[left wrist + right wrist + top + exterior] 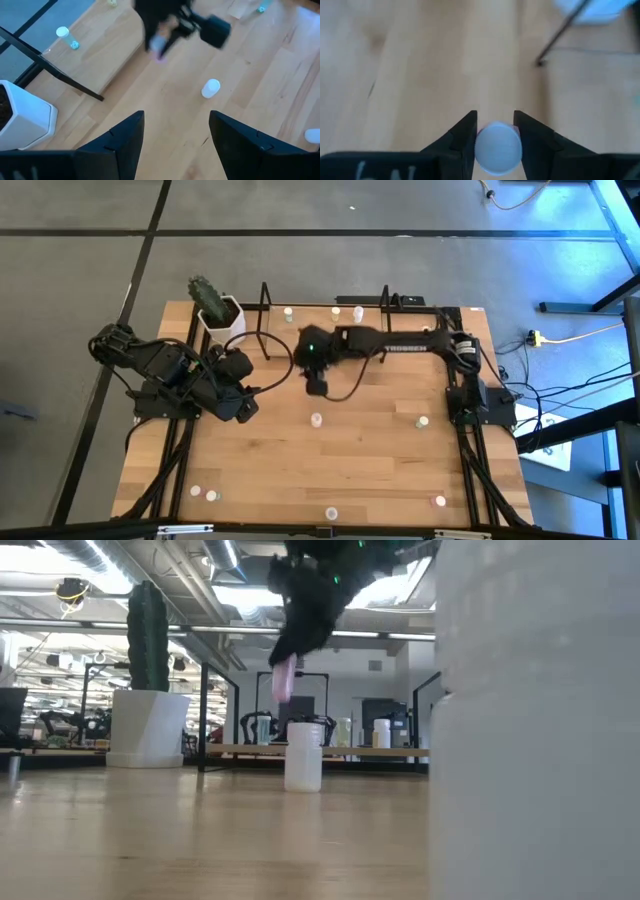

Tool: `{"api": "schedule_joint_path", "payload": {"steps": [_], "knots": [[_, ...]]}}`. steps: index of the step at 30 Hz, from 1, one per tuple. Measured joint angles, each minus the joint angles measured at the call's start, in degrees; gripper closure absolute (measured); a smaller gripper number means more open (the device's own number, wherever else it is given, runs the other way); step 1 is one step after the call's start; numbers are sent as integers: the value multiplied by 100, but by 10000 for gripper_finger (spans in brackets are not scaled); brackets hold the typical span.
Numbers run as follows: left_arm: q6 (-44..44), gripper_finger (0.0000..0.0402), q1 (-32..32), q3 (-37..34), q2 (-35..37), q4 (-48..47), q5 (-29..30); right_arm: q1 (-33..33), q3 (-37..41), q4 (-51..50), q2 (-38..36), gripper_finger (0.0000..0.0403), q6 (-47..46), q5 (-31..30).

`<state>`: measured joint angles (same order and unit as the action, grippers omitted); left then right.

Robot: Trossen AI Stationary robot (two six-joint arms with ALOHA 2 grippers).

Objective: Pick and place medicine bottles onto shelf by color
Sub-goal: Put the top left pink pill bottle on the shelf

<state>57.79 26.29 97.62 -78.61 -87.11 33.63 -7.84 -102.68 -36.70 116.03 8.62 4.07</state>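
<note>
My right gripper [316, 388] hangs over the middle of the table, just in front of the shelf [262, 310], shut on a small pinkish medicine bottle [284, 680]. My left gripper [248, 408] waits open at the table's left, with nothing between its fingers [175, 135]. Three bottles [336, 310] stand on the shelf's wooden floor. Others stand loose on their bases on the table, the nearest [316, 420] just on the near side of my right gripper, with one more [422, 421] to the right. My right gripper pinches the bottle's opposite sides [517, 131] between its two fingers; the bottle's round whitish end [498, 148] faces the wrist camera. The fingers slant down from above. The bottle hangs below them, nearly upright and well clear of the table [284, 690].
A white hexagonal pot with a cactus [220, 312] stands at the shelf's left end. More bottles stand near the table's front edge [212, 496] [331, 513] [439, 501]; one [540, 720] fills the right of the low view. Black rails [470, 450] run along both sides.
</note>
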Motion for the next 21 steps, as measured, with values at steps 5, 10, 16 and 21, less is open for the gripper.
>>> {"api": "schedule_joint_path", "payload": {"steps": [5,10,16,21], "knots": [[-136,184,0,0,0,-2,15,-365,-852,-374,-2,280,-222,42],[-132,184,-2,0,0,-2,61,-781,-996,-460,2,280,50,-28],[134,184,-3,0,0,35,751,-1301,-955,-464,140,280,-96,-152],[172,184,-100,0,0,44,934,-1572,-953,-300,398,280,-48,-165]]}}
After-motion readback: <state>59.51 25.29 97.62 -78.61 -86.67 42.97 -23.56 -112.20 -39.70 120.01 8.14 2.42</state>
